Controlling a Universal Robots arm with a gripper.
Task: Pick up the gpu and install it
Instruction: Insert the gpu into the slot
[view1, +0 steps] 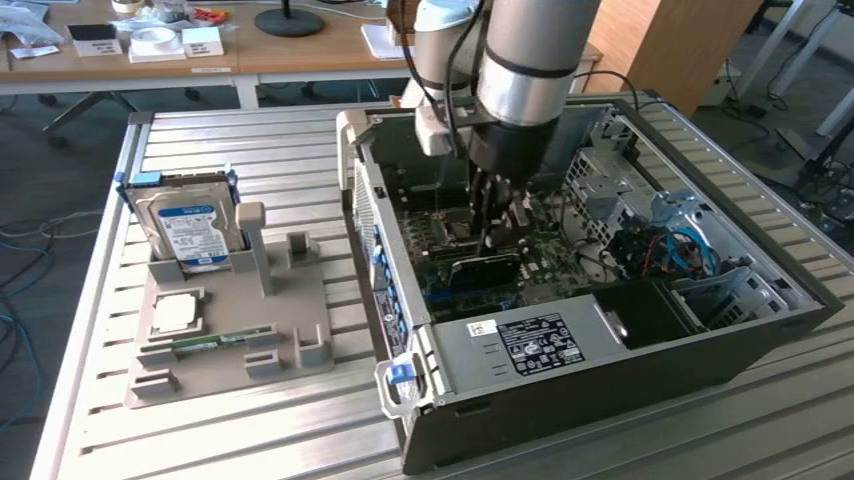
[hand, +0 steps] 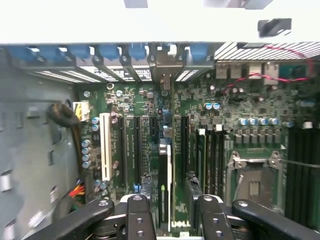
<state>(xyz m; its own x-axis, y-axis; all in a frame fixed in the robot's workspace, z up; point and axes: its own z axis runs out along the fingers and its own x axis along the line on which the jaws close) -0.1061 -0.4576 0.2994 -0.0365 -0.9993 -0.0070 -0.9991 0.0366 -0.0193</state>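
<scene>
The gpu (hand: 165, 165) stands edge-on in a slot of the green motherboard (hand: 250, 100), with its silvery bracket (hand: 164, 75) against the case's rear wall. In the exterior view the gpu (view1: 483, 268) is a dark card low inside the case. My gripper (hand: 170, 186) hangs right over it, open. One black finger (hand: 140, 215) stands on each side of the card, with a gap to it on both sides. In the exterior view my gripper (view1: 501, 218) reaches down into the open computer case (view1: 534, 345).
A grey fixture (view1: 227, 330) at the exterior view's left holds a silver hard drive with a blue label (view1: 187, 228), a processor chip (view1: 175, 312) and a green memory stick (view1: 214, 342). Cables and drive cages (view1: 681, 250) crowd the case's far side. The slatted metal table (view1: 240, 430) bears everything.
</scene>
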